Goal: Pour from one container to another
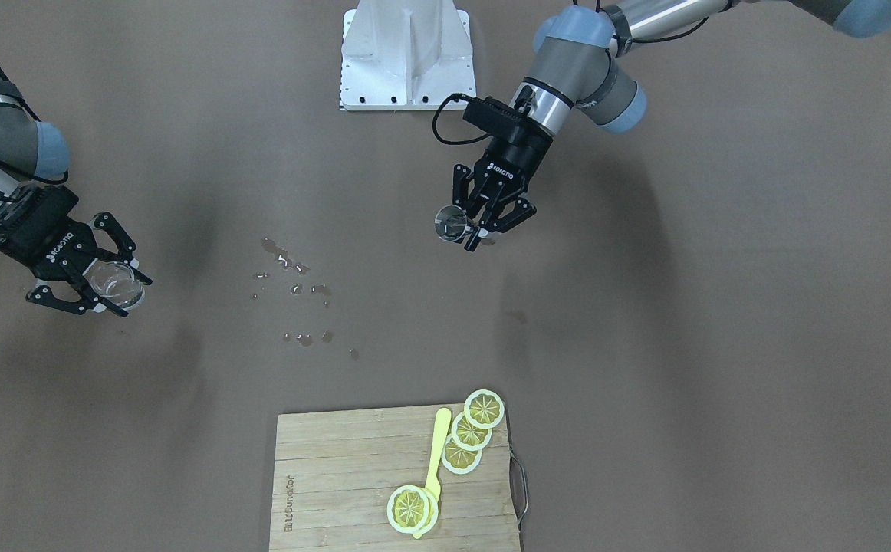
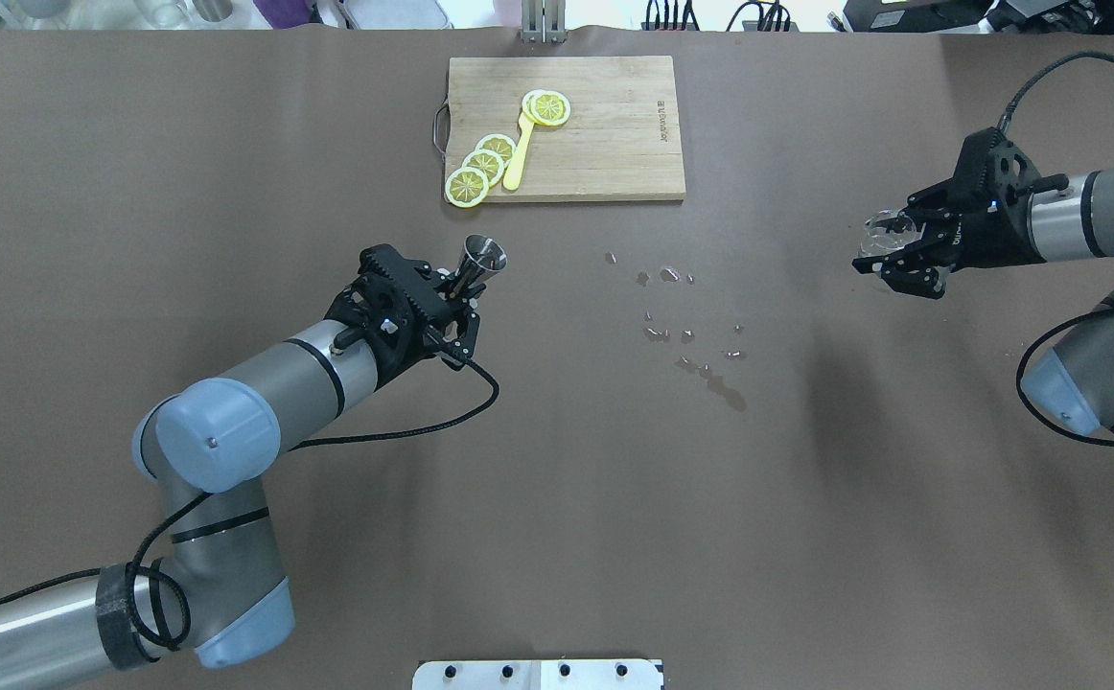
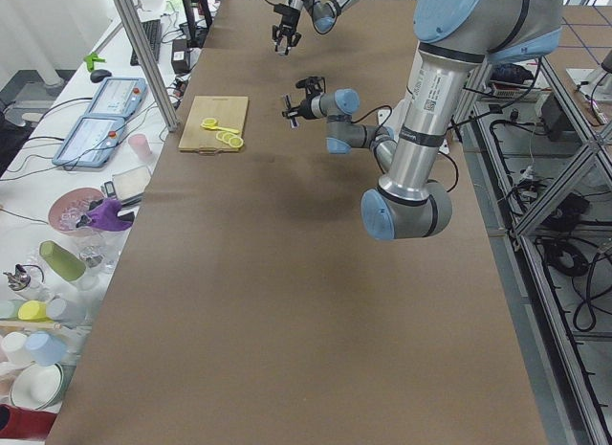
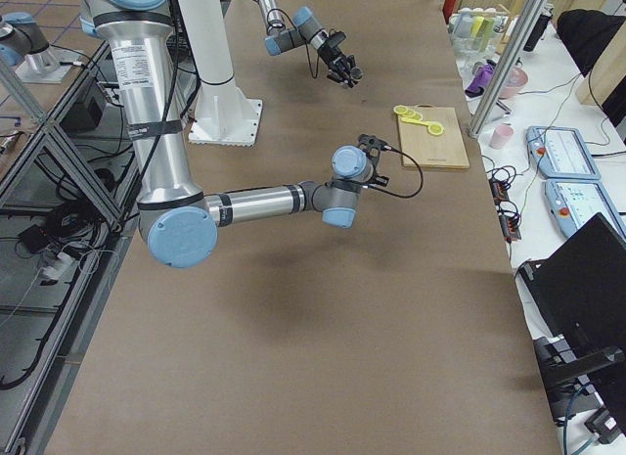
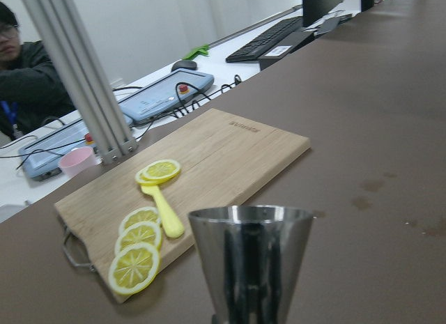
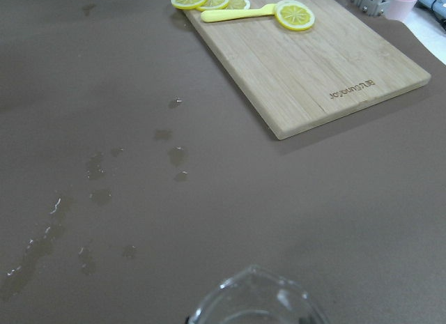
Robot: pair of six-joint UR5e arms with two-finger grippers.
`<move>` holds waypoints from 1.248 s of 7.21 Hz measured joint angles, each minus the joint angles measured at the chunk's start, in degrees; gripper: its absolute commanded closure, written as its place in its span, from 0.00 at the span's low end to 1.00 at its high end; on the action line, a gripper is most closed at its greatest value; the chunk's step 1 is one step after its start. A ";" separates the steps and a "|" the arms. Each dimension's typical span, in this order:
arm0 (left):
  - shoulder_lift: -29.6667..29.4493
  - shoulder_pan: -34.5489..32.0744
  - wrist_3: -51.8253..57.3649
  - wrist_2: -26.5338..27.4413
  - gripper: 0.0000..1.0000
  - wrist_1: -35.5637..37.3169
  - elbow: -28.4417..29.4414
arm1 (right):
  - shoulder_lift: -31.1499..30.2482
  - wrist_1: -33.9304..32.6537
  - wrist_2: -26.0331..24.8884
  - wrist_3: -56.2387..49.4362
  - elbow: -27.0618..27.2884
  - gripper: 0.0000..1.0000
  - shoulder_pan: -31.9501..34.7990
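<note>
My left gripper (image 2: 461,286) (image 1: 478,232) is shut on a steel jigger (image 2: 483,257) (image 1: 451,224), held by its lower cone above the table's middle and tilted a little. The left wrist view shows the jigger's upper cone (image 5: 249,258) close up. Far off at the table's other end, my right gripper (image 2: 891,253) (image 1: 128,294) is shut on a clear glass (image 2: 881,233) (image 1: 116,282) held above the table. Only the glass rim (image 6: 252,303) shows in the right wrist view. I cannot tell how much liquid is in either container.
Spilled drops (image 2: 691,335) (image 1: 296,284) (image 6: 97,191) wet the brown table between the two grippers. A wooden cutting board (image 2: 615,125) (image 1: 338,460) with lemon slices (image 2: 483,168) and a yellow utensil (image 2: 519,153) lies at the far edge. A seated person (image 5: 28,73) shows beyond it.
</note>
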 measured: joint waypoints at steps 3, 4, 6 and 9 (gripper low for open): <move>-6.84 -6.04 7.94 -16.93 1.00 -1.88 6.48 | 1.14 -5.52 0.11 -1.84 2.90 1.00 -1.58; -9.23 -7.77 9.87 -21.43 1.00 -2.38 9.20 | 2.02 -11.50 0.19 -3.94 5.88 1.00 -1.65; -13.91 -10.10 11.84 -28.63 1.00 -7.83 17.58 | 4.84 -28.84 -0.10 -10.69 14.05 1.00 -2.00; -18.94 -10.90 12.30 -33.17 1.00 -18.67 28.70 | 10.93 -45.86 0.02 -12.84 18.50 1.00 -2.75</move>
